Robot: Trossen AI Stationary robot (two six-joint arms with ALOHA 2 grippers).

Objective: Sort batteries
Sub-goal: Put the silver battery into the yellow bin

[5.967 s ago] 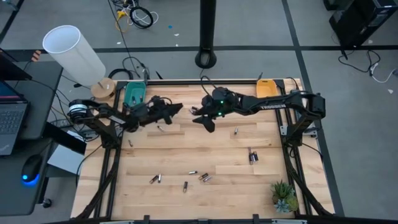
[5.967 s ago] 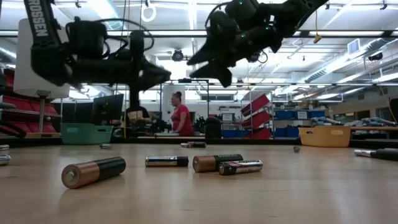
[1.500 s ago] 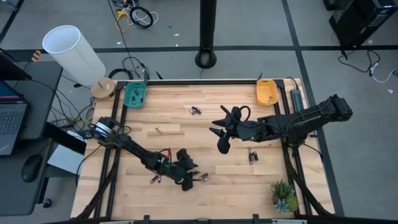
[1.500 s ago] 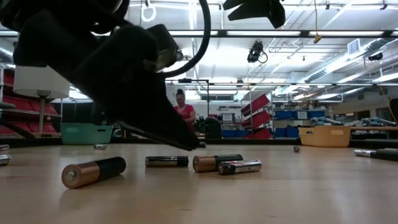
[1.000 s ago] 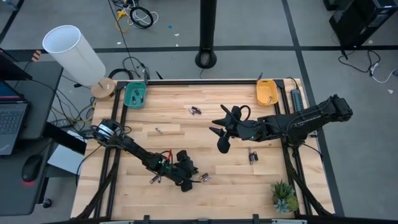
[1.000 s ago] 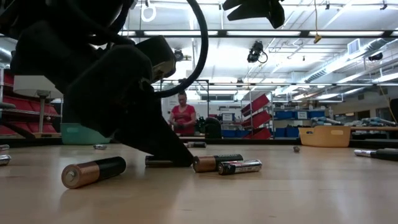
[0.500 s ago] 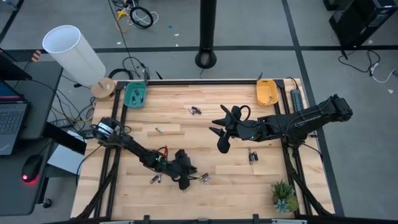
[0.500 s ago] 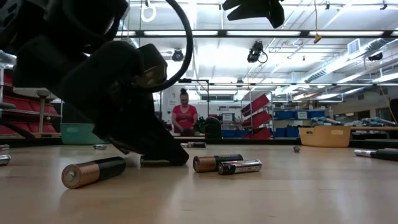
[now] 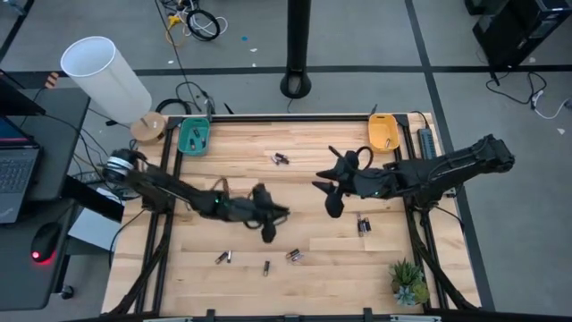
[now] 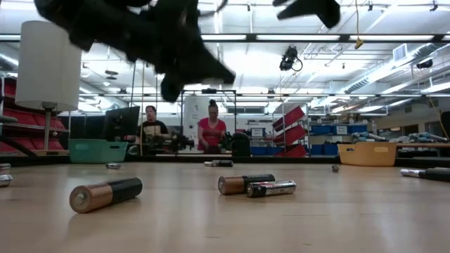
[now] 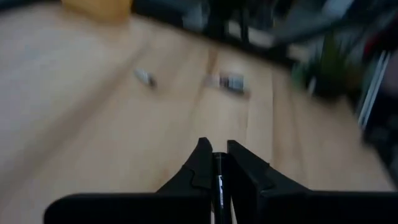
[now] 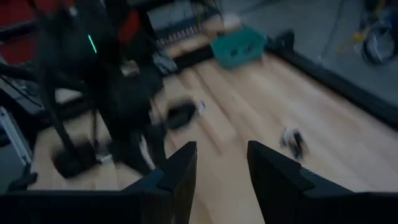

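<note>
High view: left arm stretched across the wooden slatted table (image 9: 268,152), right arm waiting mid-table to its right.

Left gripper (image 9: 271,222) sits above the middle of the table, raised clear of the boards in the low view (image 10: 184,67). Left wrist view: its fingers (image 11: 200,165) pinch narrow on one thin dark cylindrical battery (image 11: 217,180), standing upright between them. Loose dark and silvery batteries (image 9: 265,266) lie on the boards nearer the front edge, below that gripper and apart from it; two more lie paired (image 10: 256,185) near the low camera, with a copper-ended one (image 10: 105,194) alone to one side. Right gripper (image 9: 331,195) hangs with fingers (image 12: 180,168) parted, nothing between them. Teal plastic tray (image 9: 194,137) and orange plastic tray (image 9: 382,131) occupy the far corners.
</note>
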